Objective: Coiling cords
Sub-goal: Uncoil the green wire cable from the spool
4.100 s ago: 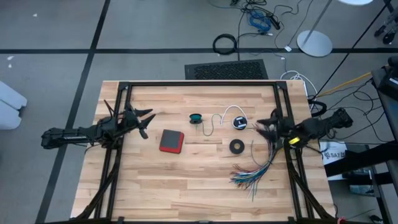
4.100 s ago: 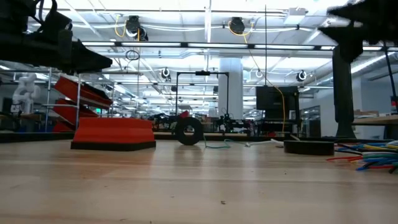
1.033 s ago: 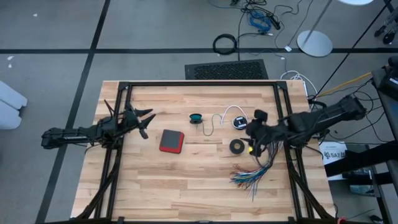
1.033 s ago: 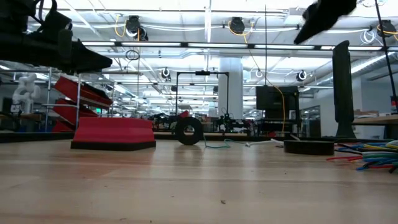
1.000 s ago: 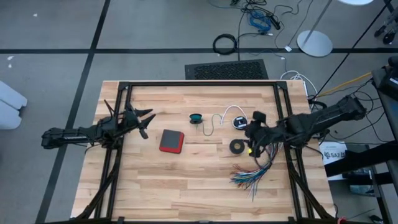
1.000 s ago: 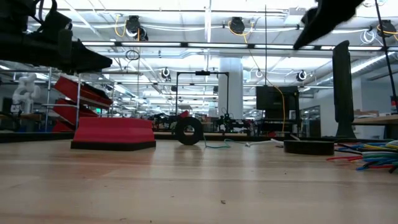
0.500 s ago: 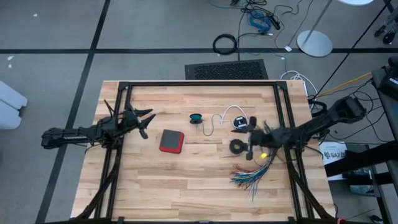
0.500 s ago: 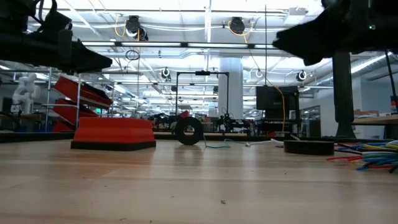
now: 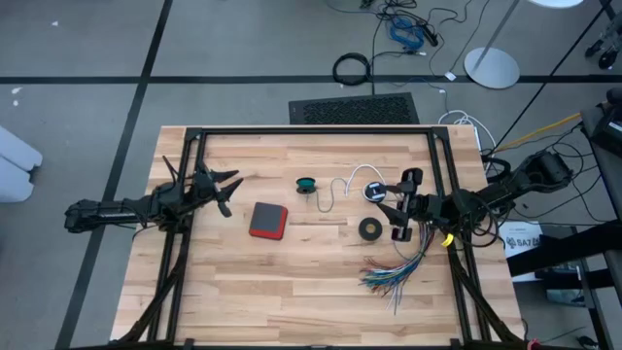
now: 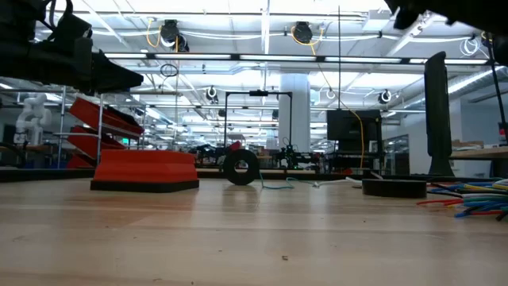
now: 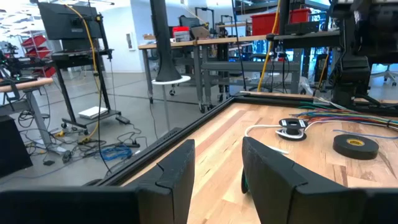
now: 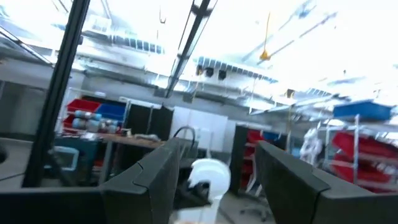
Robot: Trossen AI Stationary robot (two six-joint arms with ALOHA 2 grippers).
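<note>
Coiling cords, status: not begun, by the look of it. Teal-green cord [image 9: 309,186]: lies near the table's middle toward its far edge, a small bunch with a loose tail trailing off; whether that bunch counts as a coil is hard to tell from above. White cord [image 9: 356,179]: lies just beside it in an open curve, joined to the round black-and-white piece [image 9: 374,192]; uncoiled. Right gripper [image 9: 400,207]: hangs above the table just beside that piece and the black tape ring [image 9: 369,228], jaws about half open, holding nothing. Left gripper [image 9: 225,192]: waits at the table's left side, jaws parted, empty. Both cords are untouched; all coiling is left.
</note>
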